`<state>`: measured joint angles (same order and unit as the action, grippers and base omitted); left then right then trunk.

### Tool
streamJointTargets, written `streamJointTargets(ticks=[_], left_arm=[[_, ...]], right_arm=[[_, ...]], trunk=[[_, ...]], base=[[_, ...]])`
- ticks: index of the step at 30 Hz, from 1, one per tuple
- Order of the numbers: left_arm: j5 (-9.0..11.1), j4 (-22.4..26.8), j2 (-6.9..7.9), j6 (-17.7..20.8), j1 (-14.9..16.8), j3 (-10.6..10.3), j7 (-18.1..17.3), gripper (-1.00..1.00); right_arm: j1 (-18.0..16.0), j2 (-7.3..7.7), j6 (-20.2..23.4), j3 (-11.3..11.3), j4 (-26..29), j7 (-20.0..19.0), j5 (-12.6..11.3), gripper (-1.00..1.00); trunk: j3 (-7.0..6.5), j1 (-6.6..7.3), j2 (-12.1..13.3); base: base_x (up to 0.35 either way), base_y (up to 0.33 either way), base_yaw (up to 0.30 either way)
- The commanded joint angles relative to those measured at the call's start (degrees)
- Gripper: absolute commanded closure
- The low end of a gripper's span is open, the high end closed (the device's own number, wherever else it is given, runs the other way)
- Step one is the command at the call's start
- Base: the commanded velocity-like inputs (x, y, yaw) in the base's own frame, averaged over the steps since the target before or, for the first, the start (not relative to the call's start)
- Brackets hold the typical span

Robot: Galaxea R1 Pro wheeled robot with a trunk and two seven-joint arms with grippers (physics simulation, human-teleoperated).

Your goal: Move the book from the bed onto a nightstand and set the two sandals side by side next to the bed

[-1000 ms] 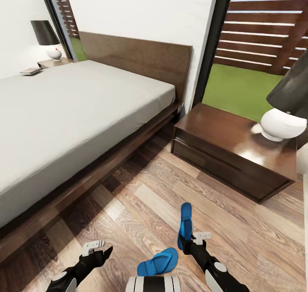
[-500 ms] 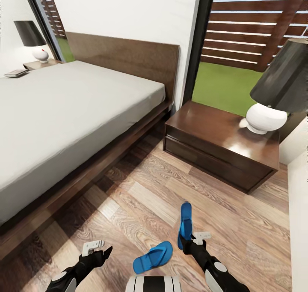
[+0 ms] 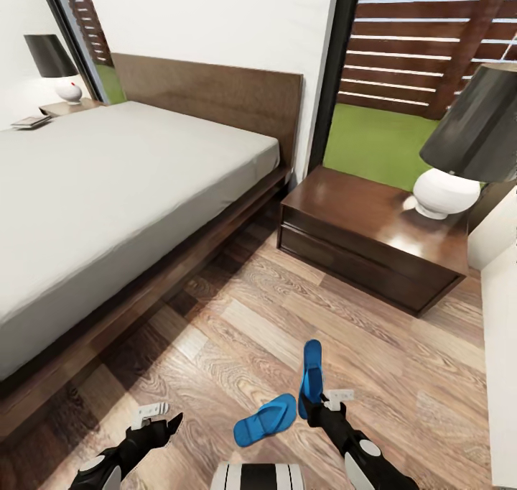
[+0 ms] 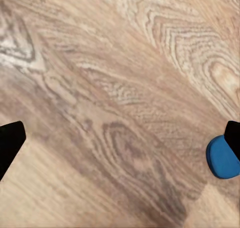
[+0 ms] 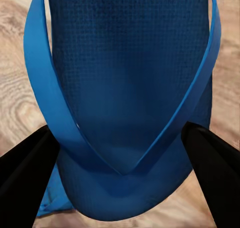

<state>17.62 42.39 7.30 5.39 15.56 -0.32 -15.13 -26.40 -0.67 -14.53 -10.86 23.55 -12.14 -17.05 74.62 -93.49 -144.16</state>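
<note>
1. We're in the bedroom, head cam looking down over the wood-plank floor (image 3: 237, 332). The bed (image 3: 108, 188) takes the left half of the frame, grey mattress, dark headboard at upper centre.
2. R gripper (image 3: 314, 402) sits at lower centre-right and it's got one blue sandal, the held sandal (image 3: 310, 375). It stands on edge, heel pointing to the top of the frame.
3. R wrist cam confirms: held sandal (image 5: 130, 87) sits between the two dark fingers (image 5: 25, 178), straps in a V, jaws pinching it at one end.
4. Second sandal (image 3: 266, 419) lies flat on the floor at bottom centre, just left of the held one, angled toward the lower left. The two look close at one end; can't tell if they touch.
5. L gripper (image 3: 161, 422) is at lower left, above bare floor, holding nothing. In L wrist cam its fingertips (image 4: 10, 143) sit at opposite edges, so jaws are spread wide. A blue sandal end (image 4: 222, 158) peeks in at the frame's right edge.
6. Near nightstand (image 3: 373, 246) at centre-right, beside the bed's head, w/ a white-based lamp (image 3: 445, 192) under a black shade.
7. Far nightstand (image 3: 68, 107) at upper left, also w/ a lamp. A flat thing (image 3: 30, 121) lies by it at the mattress edge; too small to say if it's the book.
</note>
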Motion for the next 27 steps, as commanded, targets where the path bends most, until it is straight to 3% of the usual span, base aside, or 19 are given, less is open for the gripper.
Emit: streamJointTargets(ticks=[1, 9, 14, 27], left_arm=[[0.62, 0.05, 0.09, 0.44, 0.00, -0.03, -0.16, -1.00], [0.66, 0.06, 0.34, 0.41, 0.00, -0.03, -0.16, -1.00], [0.66, 0.06, 0.31, 0.41, 0.00, -0.11, -0.16, -1.00], [0.66, 0.06, 0.32, 0.41, 0.00, -0.12, -0.16, -1.00]], right_arm=[[-0.05, 0.03, -0.23, -0.28, -0.09, -0.18, -0.61, 1.00], [-0.05, 0.05, -0.23, -0.25, -0.09, -0.27, -0.61, 1.00], [-0.05, 0.06, -0.23, -0.23, -0.09, -0.33, -0.61, 1.00], [-0.05, 0.06, -0.23, -0.22, -0.09, -0.34, -0.61, 1.00]], trunk=[[0.04, 0.01, -0.01], [0.04, 0.01, -0.01], [0.01, 0.01, -0.01], [-0.30, 0.01, -0.01]], base=[[-0.001, 0.303, -0.173], [0.000, 0.293, -0.229], [0.000, 0.052, -0.095], [0.000, 0.001, -0.270]])
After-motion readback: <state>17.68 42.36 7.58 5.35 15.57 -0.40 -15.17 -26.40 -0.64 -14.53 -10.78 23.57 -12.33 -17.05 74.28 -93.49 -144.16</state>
